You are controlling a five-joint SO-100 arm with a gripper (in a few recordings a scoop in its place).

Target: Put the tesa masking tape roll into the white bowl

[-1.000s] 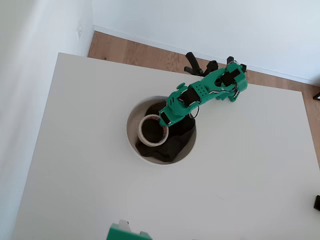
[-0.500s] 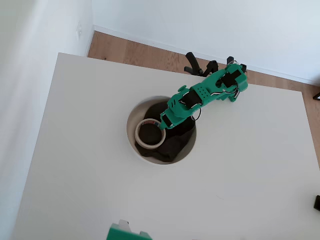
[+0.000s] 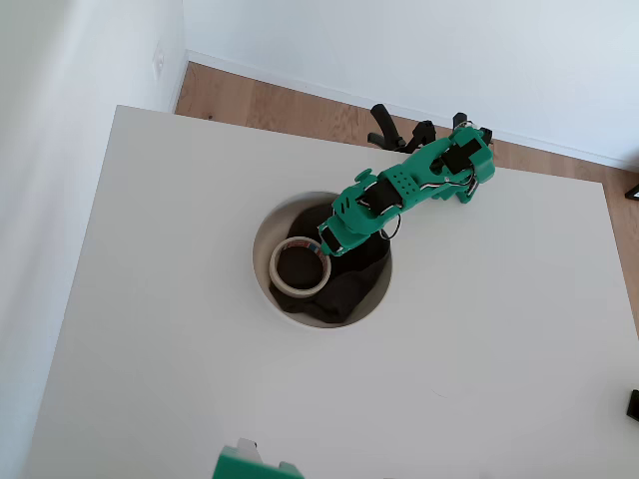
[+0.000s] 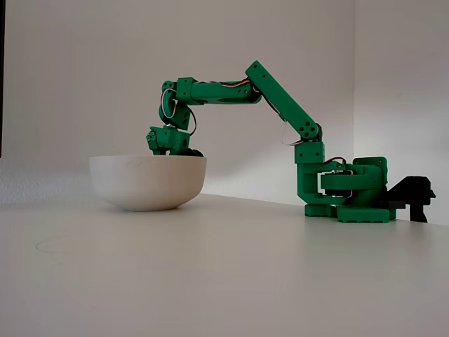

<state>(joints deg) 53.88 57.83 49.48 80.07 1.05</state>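
The end effector (image 3: 324, 248) is beside the tape roll's (image 3: 299, 265) rim. The roll sits inside the white bowl (image 3: 262, 261), over dark cloth (image 3: 354, 279).

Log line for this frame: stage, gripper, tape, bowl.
stage: placing | gripper: down inside bowl, at tape's rim, grip unclear | tape: in bowl on dark cloth | bowl: upright on table

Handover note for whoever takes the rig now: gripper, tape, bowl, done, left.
Gripper: down inside the white bowl, at the rim of the tape roll; open or shut cannot be told.
Tape roll: lies flat within the bowl, on the dark cloth.
Bowl: on the white table, in front of the arm base.
Done: roll is in the bowl.
Left: lift the arm clear.
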